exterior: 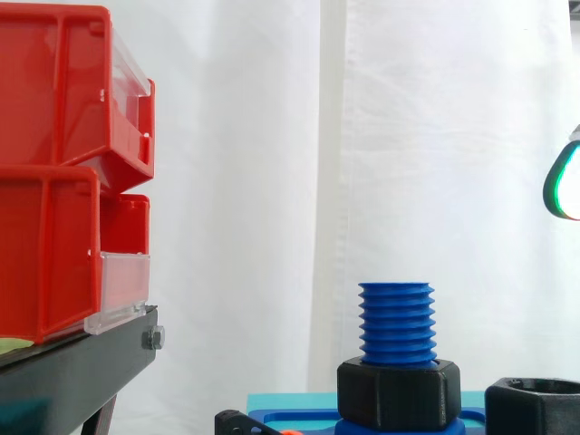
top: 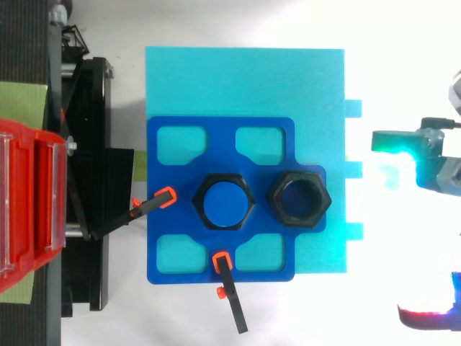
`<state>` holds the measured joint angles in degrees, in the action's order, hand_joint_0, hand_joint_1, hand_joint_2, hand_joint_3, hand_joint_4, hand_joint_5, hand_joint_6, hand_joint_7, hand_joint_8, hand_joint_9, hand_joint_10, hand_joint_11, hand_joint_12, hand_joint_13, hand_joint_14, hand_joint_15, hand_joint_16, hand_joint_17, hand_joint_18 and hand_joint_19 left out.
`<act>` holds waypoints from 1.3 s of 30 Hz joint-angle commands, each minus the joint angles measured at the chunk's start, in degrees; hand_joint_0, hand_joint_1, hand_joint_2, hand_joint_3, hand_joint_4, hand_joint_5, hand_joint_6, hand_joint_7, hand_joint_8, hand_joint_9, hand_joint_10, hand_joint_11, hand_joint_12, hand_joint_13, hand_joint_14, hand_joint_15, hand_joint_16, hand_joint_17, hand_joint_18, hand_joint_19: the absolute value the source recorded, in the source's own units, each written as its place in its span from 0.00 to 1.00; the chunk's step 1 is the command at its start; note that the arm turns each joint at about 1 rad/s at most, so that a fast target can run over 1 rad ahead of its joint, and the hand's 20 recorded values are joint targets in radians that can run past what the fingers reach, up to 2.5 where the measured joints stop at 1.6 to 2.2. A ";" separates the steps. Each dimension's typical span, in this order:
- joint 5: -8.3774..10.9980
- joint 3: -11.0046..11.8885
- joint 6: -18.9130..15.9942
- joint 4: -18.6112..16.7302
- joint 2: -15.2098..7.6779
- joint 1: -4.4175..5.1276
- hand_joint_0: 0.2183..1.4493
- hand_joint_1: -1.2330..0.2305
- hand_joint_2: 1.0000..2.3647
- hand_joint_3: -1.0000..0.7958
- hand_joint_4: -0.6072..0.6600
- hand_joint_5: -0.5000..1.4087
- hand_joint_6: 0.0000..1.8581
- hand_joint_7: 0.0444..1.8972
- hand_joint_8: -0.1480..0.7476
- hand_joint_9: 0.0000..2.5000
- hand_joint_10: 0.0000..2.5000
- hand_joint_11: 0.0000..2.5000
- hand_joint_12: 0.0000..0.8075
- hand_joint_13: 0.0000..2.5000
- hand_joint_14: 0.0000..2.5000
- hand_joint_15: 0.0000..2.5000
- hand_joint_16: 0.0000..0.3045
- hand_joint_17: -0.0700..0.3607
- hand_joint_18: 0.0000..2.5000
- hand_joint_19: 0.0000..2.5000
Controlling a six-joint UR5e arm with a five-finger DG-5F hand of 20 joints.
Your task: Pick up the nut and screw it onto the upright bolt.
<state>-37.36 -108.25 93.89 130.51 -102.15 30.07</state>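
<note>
The hand (top: 425, 143), spread and empty, waits right of the fixture (top: 162, 209), where the loose nut (top: 300, 198) sits just beside the bolt (top: 225, 203) (hard, light plastic by its look, likely slick), best pinched across opposite flats

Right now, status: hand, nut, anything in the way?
Hand open, empty, at top view's right edge. Loose nut on blue fixture beside bolt. A second nut already round bolt's base. Nothing between hand and loose nut.
</note>
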 commanded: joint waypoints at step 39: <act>10.47 5.51 1.12 -6.41 -10.97 0.87 0.14 0.31 0.00 0.28 0.63 0.11 0.27 0.35 0.46 0.02 0.00 0.00 0.50 0.00 0.00 0.00 0.21 0.50 0.00 0.00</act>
<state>-25.79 -102.78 94.86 124.02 -112.74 31.10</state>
